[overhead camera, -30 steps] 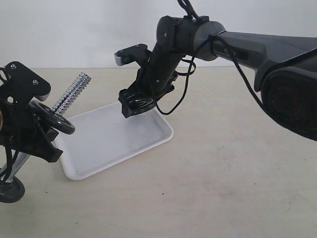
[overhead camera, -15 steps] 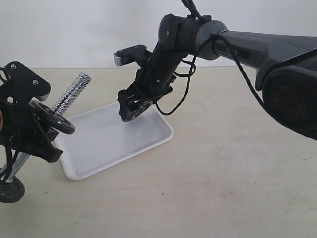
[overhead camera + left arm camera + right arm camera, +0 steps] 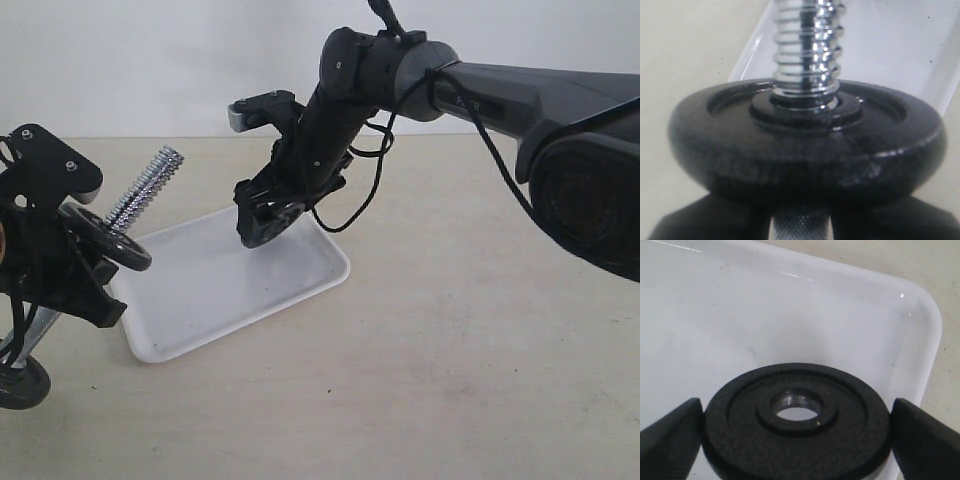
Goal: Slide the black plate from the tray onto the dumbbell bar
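Nearest me, my left gripper (image 3: 62, 268) is clamped on the dumbbell bar (image 3: 143, 188). The bar is tilted, threaded end up. One black disc (image 3: 805, 150) sits on the bar just above the fingers, and a lower disc (image 3: 20, 384) is at the bottom end. Next back, the tray (image 3: 190, 300) lies flat on the table (image 3: 450, 350). Farther, my right gripper (image 3: 797, 440) pinches the black plate (image 3: 840, 427) by its rim, fingers touching both sides. The plate is lifted over the tray's far corner, well apart from the bar.
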